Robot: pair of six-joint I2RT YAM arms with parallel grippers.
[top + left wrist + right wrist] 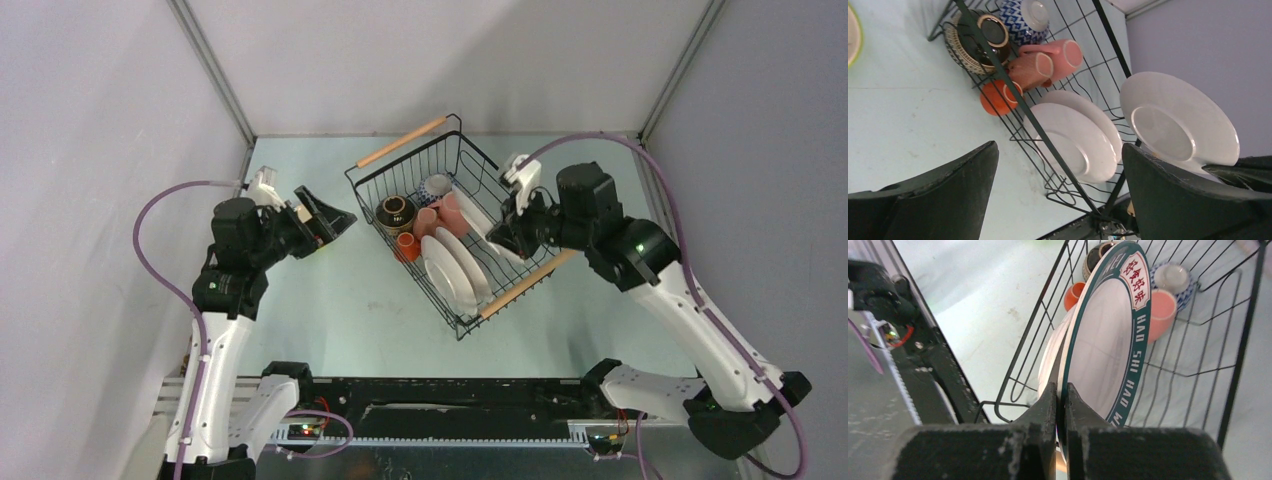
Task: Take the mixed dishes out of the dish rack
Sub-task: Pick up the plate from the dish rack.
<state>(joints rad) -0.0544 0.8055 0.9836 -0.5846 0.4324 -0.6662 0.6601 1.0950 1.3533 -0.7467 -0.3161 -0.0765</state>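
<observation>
The black wire dish rack sits slanted mid-table, with wooden handles at both ends. My right gripper is shut on the edge of the white plate with a green rim and red characters, which it holds in the air over the rack's right side. Two plain white plates lean inside the rack. Beside them lie two pink mugs, an orange cup, a dark brown cup and a blue patterned bowl. My left gripper hangs open left of the rack, holding nothing.
A pale dish with a greenish rim shows at the left edge of the left wrist view, on the table outside the rack. Grey walls enclose the table on three sides. The arms' bases and a black rail run along the near edge.
</observation>
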